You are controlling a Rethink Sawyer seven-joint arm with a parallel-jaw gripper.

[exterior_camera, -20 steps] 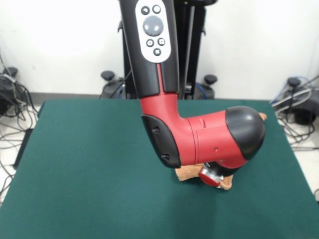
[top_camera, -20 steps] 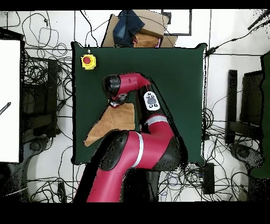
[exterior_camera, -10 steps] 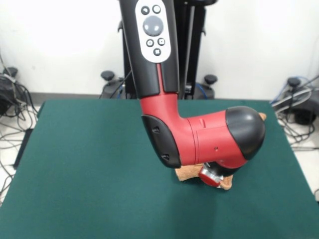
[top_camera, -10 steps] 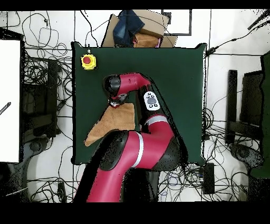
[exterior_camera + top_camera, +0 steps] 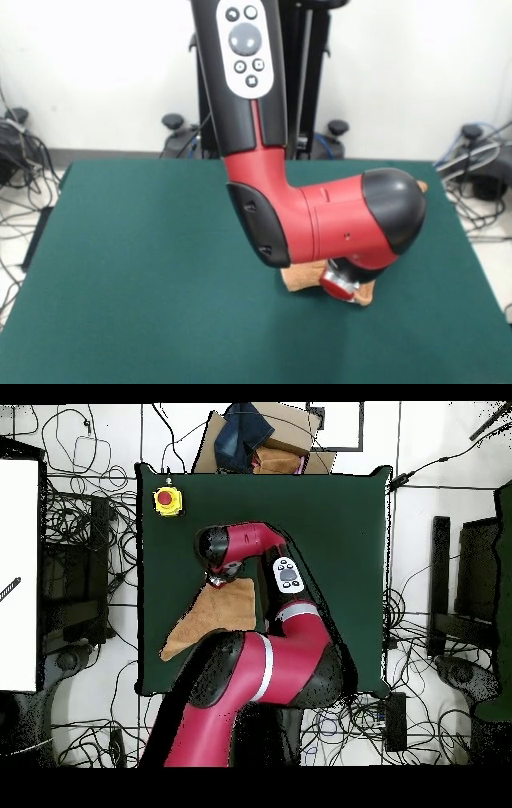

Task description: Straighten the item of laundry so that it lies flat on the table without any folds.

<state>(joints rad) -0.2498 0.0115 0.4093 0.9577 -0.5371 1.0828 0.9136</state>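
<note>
The red and black arm (image 5: pixel 320 224) bends low over the green table (image 5: pixel 136 264); its wrist hangs over the peach-orange towel (image 5: pixel 212 616), and the gripper (image 5: pixel 340 286) sits at the towel's edge, so hidden under the wrist that I cannot tell whether it is spread or pinching the cloth. In the front view only a small strip of towel shows beneath the arm, right of the table's middle, toward the near side. In the overhead view the towel lies on the table's left half, running from the gripper (image 5: pixel 217 579) down to the table's lower left edge; part of it is covered by the arm. A yellow box with 1 red button (image 5: pixel 167 500) stands near the table's upper left corner, well apart from the towel.
</note>
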